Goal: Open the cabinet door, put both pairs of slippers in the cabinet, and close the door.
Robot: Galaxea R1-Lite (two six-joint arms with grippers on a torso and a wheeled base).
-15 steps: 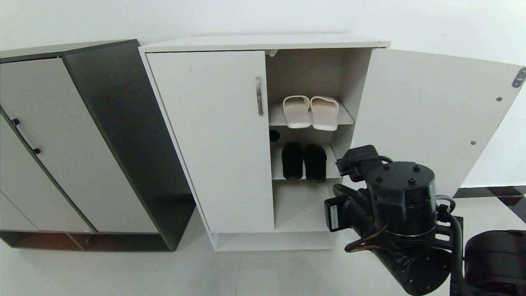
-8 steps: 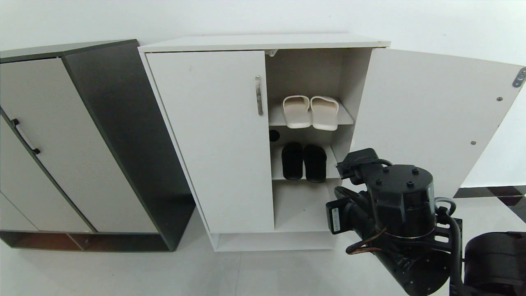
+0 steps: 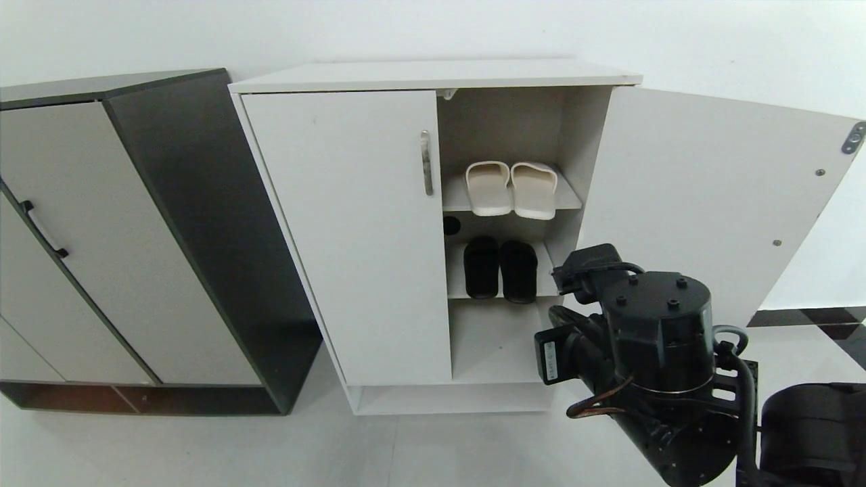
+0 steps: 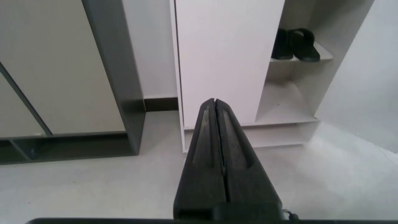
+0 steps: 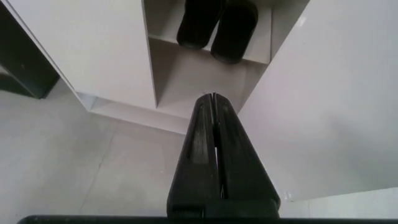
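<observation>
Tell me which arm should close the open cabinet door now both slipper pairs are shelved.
Right, probably. The right gripper, shut, sits beside the open door, which hangs to the robot's right. The left gripper faces the closed door.

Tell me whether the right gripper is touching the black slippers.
Apart. The right wrist view shows the shut right gripper ending short of the black slippers, with the bare lower compartment of the cabinet between them.

Your head camera looks forward and down on the white cabinet [image 3: 352,237] from a short way back. Your left wrist camera faces it low and farther off, your right wrist close in; all share the black slippers [image 3: 514,270].
</observation>
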